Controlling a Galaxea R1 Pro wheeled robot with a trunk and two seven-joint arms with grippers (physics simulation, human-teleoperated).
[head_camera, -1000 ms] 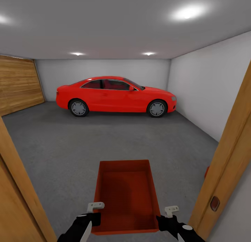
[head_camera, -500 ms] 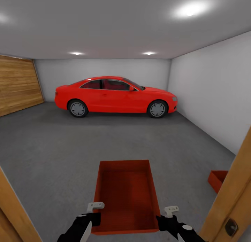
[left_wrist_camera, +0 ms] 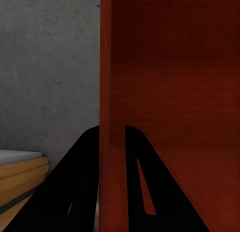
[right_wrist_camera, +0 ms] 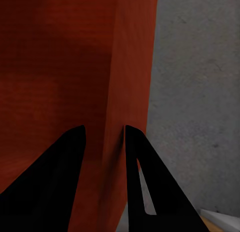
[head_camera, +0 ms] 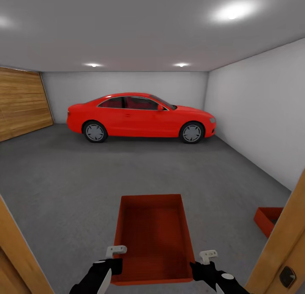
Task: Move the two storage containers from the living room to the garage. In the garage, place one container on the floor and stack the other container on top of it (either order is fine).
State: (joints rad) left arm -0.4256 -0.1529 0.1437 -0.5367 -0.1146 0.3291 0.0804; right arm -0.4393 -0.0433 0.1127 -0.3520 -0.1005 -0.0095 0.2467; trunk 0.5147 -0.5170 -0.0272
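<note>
Pinching carried container walls, left pincer, right pincer, second container on floor.

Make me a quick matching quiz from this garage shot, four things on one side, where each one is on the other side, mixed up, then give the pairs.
Things:
1. carried container
2. second container
3. red car
4. wood-panelled door

Places:
A. along the left wall
B. parked by the back wall
C. on the concrete floor, low right, partly behind the door frame
D. gripped by its side walls between the left hand and right hand

Pairs: 1-D, 2-C, 3-B, 4-A
</note>
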